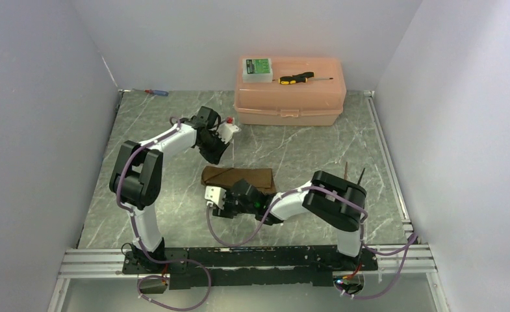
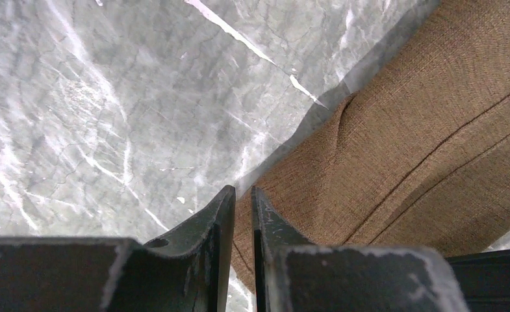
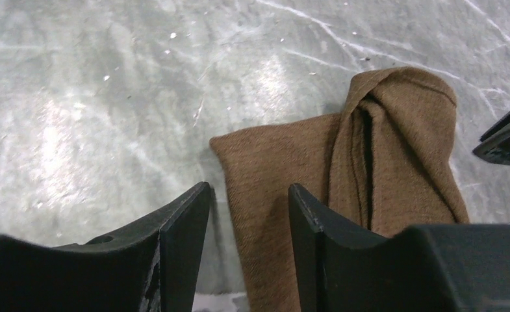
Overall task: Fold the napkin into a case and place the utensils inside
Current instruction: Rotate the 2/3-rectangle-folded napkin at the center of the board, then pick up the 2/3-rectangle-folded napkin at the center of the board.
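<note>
The brown napkin point(image 1: 239, 177) lies folded into a narrow strip in the middle of the table. My left gripper point(image 1: 218, 155) reaches down at its far left corner. In the left wrist view its fingertips point(image 2: 242, 190) are nearly together with the napkin's point(image 2: 401, 149) edge in the narrow gap, and that edge looks raised off the marble. My right gripper point(image 1: 223, 192) is at the near side. It stands open point(image 3: 249, 185), one finger over the napkin point(image 3: 284, 169) and one over the bare table. Two thin dark utensils point(image 1: 347, 170) poke out behind the right arm's elbow, mostly hidden.
A pink plastic box point(image 1: 290, 104) stands at the back centre, with a yellow-and-black screwdriver point(image 1: 296, 78) and a small green-labelled case point(image 1: 257, 67) on its lid. A blue-and-red screwdriver point(image 1: 156, 92) lies at the back left corner. Walls close in both sides.
</note>
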Robot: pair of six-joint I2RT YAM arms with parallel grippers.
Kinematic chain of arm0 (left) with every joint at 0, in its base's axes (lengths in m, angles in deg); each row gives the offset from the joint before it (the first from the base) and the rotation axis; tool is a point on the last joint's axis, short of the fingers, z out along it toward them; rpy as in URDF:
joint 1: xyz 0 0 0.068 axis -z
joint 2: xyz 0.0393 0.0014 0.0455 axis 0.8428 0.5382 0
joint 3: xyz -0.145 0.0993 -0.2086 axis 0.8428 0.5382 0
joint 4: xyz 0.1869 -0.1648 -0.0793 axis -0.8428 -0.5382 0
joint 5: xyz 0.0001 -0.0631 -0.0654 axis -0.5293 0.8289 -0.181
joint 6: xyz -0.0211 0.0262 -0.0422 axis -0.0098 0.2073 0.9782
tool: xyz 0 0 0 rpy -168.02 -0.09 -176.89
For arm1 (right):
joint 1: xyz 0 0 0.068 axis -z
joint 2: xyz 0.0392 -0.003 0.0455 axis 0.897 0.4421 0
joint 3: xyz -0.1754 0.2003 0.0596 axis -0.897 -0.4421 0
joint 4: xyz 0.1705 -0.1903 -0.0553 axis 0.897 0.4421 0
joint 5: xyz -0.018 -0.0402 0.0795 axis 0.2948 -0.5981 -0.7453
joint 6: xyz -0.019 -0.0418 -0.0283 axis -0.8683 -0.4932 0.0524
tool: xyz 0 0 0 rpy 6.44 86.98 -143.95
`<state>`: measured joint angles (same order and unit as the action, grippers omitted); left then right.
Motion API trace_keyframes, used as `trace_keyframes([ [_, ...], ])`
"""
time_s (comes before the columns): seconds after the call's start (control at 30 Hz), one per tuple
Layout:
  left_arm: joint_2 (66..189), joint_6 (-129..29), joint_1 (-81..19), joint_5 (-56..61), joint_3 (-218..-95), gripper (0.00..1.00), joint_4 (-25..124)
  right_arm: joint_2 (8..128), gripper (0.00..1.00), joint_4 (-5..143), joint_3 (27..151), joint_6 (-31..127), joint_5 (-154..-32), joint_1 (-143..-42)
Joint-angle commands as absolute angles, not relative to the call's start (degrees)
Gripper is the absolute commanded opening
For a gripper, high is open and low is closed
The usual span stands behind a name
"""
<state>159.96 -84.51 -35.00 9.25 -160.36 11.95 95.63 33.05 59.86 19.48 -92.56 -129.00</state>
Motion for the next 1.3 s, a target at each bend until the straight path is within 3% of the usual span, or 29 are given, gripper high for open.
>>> trace_keyframes([
  [0.0,158.43,-86.5,-35.04,8.72,-163.88,0.21,9.28,92.04,0.53,31.97,57.36,18.22,-96.31,-129.1],
  [0.23,156.84,-86.1,-35.11,10.98,-163.56,0.22,8.21,95.71,0.44,32.91,59.34,15.65,-94.64,-129.03],
  [0.57,159.12,-85.54,-34.7,11.15,-156.28,0.22,12.74,96.15,0.0,27.43,58.52,15.84,-88.27,-128.99],
  [1.27,157.48,-86.84,-34.31,9.46,-154.31,0.22,14.4,93.86,0.0,19.63,57.72,44.87,-105.08,-116.24],
])
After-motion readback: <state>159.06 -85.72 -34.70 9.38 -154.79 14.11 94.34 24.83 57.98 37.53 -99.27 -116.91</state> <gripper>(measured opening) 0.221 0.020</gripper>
